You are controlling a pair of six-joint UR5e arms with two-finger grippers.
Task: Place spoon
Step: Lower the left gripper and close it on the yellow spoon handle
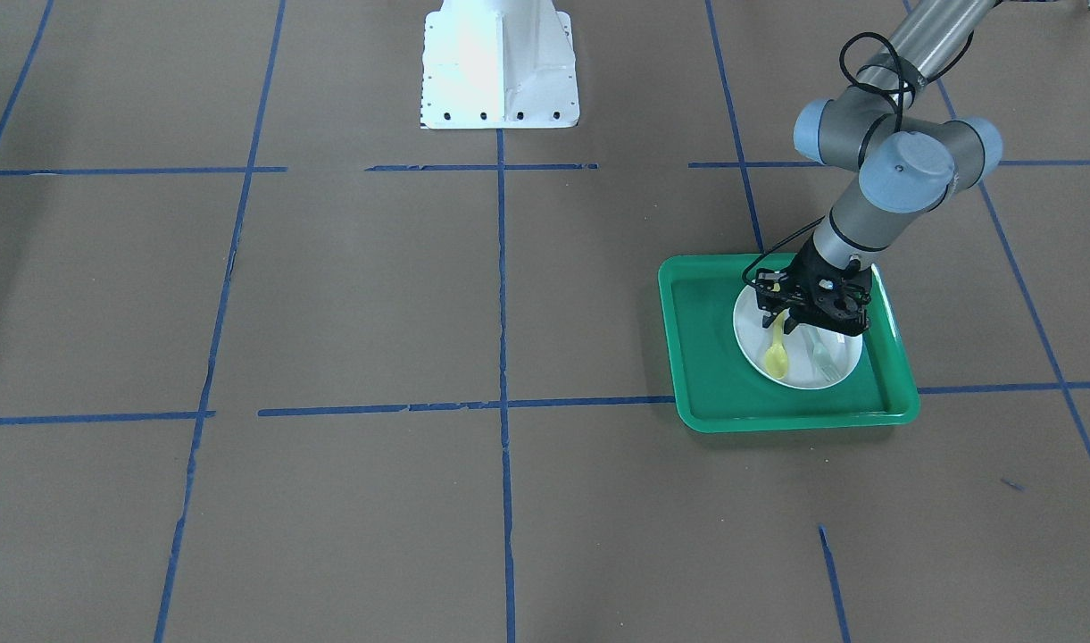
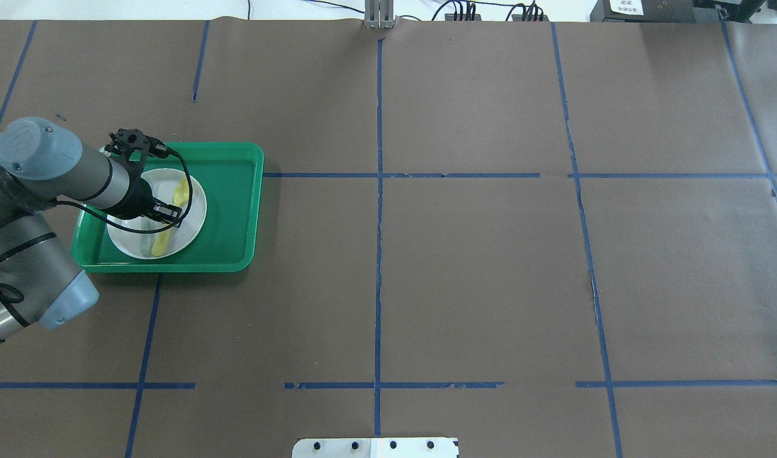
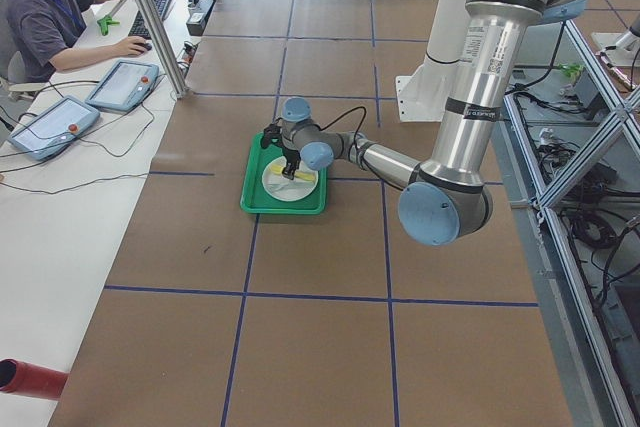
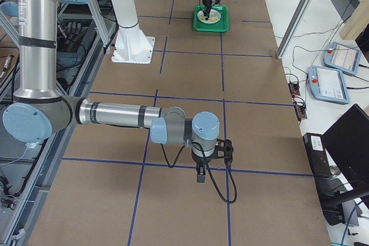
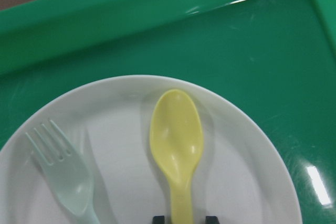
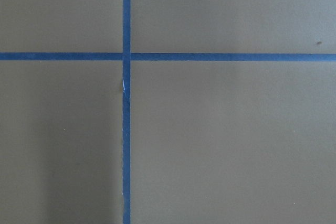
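1. Spoon placement: the yellow spoon [image 5: 176,140] lies on the white plate [image 5: 252,182]. Its long axis runs away from the robot, with the oval bowl at the far end towards the operators' side and the slim handle pointing back at the robot. In the overhead view the axis leans a little, the bowl end slightly towards the table's middle.
2. A pale grey-green fork [image 5: 65,174] lies beside it on the same plate without touching it. The fork is roughly parallel, with its tines pointing the same way as the spoon's bowl.
3. The left gripper [image 5: 181,219] stands over the plate and straddles the spoon's handle. The jaws are narrow, and a black fingertip [image 5: 158,218] sits on each side with a thin gap of plate showing between tip and handle.
4. The right gripper [image 4: 200,172] hangs some way above bare table, well apart from the tray. I cannot tell how its jaws stand.
5. The plate sits in a green tray [image 5: 252,51], in the part nearer the robot's left.
6. The table is covered in brown paper [image 1: 375,295] crossed by blue tape lines [image 1: 502,295], and a white pedestal base [image 1: 500,67] is bolted onto it.
7. Beside the table, an operator [image 3: 45,12] sits at a white bench with teach pendants [image 3: 120,84].
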